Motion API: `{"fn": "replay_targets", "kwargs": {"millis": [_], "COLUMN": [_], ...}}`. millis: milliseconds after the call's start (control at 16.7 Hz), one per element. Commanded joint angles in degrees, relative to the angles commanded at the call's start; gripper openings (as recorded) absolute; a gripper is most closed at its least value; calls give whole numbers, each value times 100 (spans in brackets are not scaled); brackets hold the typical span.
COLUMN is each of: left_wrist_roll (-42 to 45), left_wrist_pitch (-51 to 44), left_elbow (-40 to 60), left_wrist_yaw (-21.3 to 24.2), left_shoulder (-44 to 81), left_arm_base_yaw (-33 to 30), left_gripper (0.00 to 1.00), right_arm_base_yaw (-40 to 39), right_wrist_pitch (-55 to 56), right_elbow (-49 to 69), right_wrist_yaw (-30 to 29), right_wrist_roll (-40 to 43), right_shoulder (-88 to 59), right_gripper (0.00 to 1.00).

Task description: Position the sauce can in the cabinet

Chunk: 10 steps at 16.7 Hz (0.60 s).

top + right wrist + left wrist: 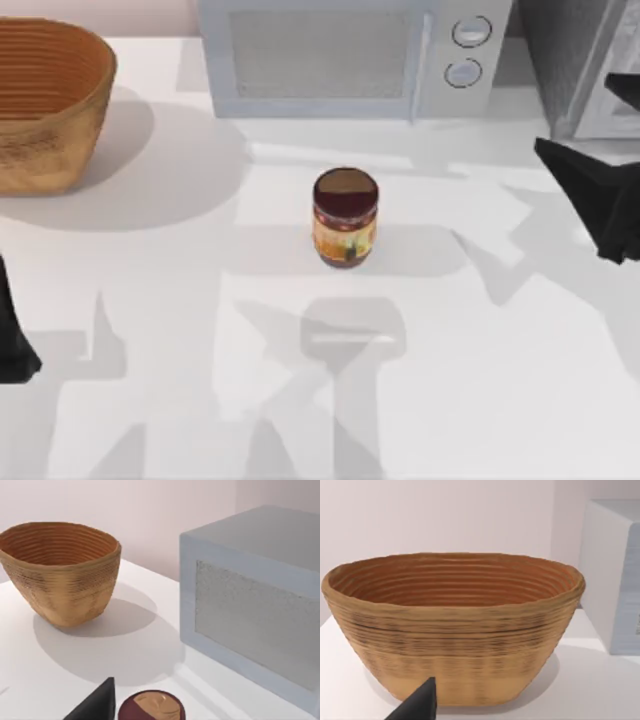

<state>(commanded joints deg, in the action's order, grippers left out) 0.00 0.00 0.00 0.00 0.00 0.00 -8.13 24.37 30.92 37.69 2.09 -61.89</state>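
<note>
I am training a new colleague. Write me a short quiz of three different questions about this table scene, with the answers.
1. True or false: the sauce can stands upright on the table.
2. What stands at the table's far left? A) basket B) microwave C) cabinet
3. Fill in: the can stands in front of the ____.

Key: 1 true. 2 A, the basket. 3 microwave; the cabinet is far right, near the right gripper.
</note>
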Motion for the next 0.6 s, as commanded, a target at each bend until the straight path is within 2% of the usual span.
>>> {"fn": "replay_targets", "kwargs": {"millis": [600], "left_wrist_roll": [0], "left_wrist_pitch": [0], "left_elbow": [0], "left_wrist_yaw": [0], "left_shoulder": [0], "left_arm_base_yaw": [0], "left_gripper": [100], "right_arm_base_yaw": [-334], "right_wrist_pitch": [1844], "right_elbow": [2515], "right_wrist_yaw": [2557], "right_wrist_roll": [1159], "right_shoulder": [-5531], "right_gripper": [100]}}
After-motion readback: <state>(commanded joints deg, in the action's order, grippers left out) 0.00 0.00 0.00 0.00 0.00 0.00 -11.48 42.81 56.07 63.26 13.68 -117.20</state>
